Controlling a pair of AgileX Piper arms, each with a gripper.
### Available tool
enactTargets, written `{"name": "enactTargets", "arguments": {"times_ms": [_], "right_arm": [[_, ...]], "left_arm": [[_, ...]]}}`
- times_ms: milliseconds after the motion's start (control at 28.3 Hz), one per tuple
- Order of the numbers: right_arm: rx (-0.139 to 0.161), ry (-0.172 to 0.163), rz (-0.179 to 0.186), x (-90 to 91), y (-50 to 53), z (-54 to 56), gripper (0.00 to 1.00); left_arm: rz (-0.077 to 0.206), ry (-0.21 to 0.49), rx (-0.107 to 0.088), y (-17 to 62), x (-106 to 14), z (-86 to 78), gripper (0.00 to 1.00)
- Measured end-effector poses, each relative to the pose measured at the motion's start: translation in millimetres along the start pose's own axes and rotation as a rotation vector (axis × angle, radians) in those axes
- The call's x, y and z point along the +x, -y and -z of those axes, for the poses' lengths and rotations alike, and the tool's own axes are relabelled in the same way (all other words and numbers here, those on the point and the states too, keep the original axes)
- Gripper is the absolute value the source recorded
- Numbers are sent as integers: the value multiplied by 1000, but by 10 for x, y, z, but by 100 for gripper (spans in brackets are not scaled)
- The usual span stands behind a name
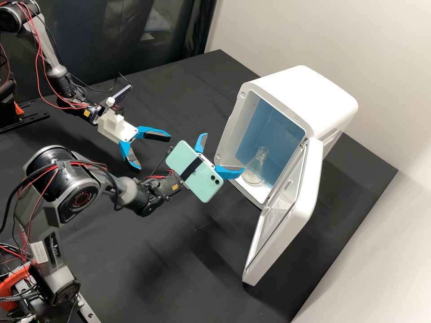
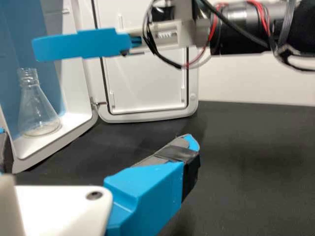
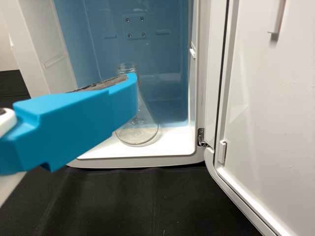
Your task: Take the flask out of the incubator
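The flask (image 1: 257, 168) stood upright in the incubator (image 1: 305, 89), straight ahead of the nearer right claw (image 1: 216, 157), its fingers apart; the left claw (image 1: 144, 144), also apart, sat behind.

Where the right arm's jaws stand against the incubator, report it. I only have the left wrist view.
Observer: The right gripper is at the incubator mouth, jaws wide open, one finger's tip at the lower rim near the flask.
Operator: Now report my left jaws.
Observer: The left gripper hangs behind the right one, farther from the incubator, jaws open and empty.
Operator: Check the door.
Observer: The door is swung wide open, off to the side of the right gripper.
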Motion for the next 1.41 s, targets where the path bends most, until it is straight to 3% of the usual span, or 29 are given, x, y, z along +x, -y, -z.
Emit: {"name": "enactTargets", "arguments": {"times_ms": [282, 494, 600, 811, 952, 1129, 1270, 1411], "right_arm": [[2, 0, 0, 0, 0, 0, 100], [8, 0, -3, -14, 6, -10, 100], [3, -1, -29, -33, 14, -117, 100], [3, 96, 6, 28, 143, -435, 100], [10, 149, 22, 108, 191, -574, 100], [20, 161, -7, 243, 166, -621, 100], [-1, 161, -5, 356, 152, -615, 100], [-9, 170, -31, 487, 116, -580, 100]], "left_arm": [[-66, 9, 4, -130, -34, 15, 100], [-69, 5, 2, -132, -52, 25, 100], [-70, -4, 2, -134, -60, 50, 100], [-72, -12, 1, -139, -66, 74, 100], [-72, -12, 1, -139, -66, 74, 100], [-72, -12, 1, -139, -66, 74, 100], [-72, -12, 1, -139, -66, 74, 100], [-72, -12, 1, -139, -66, 74, 100]]}}
